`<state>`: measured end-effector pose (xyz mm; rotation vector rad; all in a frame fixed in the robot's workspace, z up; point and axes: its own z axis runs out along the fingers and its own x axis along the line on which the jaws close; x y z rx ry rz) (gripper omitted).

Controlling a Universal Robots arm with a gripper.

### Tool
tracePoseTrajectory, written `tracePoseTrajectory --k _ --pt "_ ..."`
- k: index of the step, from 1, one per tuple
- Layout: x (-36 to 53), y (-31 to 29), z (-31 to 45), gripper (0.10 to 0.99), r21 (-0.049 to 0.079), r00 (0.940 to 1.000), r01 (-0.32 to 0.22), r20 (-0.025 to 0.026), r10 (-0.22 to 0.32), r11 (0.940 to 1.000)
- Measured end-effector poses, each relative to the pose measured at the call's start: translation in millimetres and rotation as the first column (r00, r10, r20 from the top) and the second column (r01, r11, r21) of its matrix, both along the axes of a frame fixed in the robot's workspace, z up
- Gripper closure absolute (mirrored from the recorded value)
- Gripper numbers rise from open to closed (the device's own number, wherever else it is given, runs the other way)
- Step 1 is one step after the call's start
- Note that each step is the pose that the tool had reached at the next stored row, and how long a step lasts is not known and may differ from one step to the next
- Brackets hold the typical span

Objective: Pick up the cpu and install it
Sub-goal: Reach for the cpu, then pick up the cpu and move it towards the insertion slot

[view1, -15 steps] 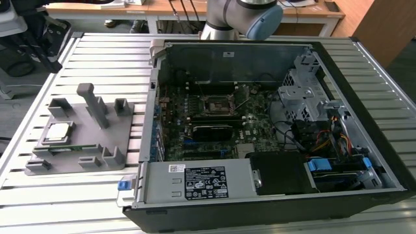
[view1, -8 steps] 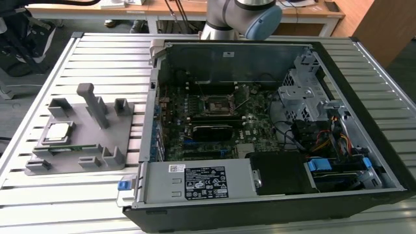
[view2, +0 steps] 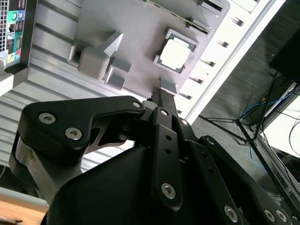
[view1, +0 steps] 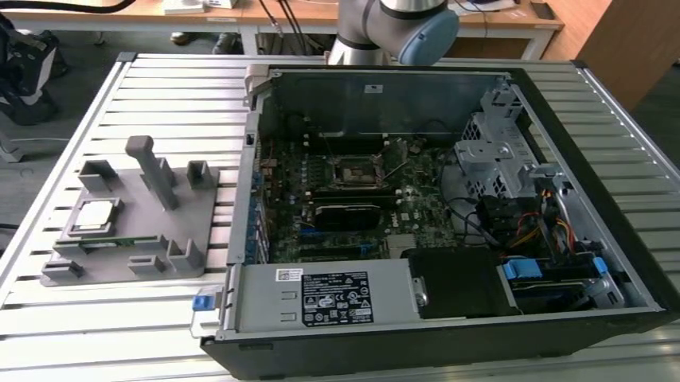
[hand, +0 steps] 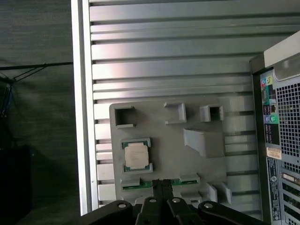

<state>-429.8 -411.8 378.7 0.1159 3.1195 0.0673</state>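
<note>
Pocket in grey tray (hand: 159, 140) holds the cpu (hand: 137, 155), end effector (hand: 161, 184) pressed together nearby.

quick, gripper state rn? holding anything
gripper: closed, holding nothing; the cpu sits in the grey fixture tray.
</note>
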Motion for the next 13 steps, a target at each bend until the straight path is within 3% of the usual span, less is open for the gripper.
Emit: tracePoseTrajectory --k 6,13 --pt "-17.0 0.0 -1.4 0.980 0.000 1.0000 0.000 -0.0001 0.000 1.0000" --pt "-27.0 -0.1 -2.6 0.980 0.000 1.0000 0.000 0.0000 0.000 1.0000"
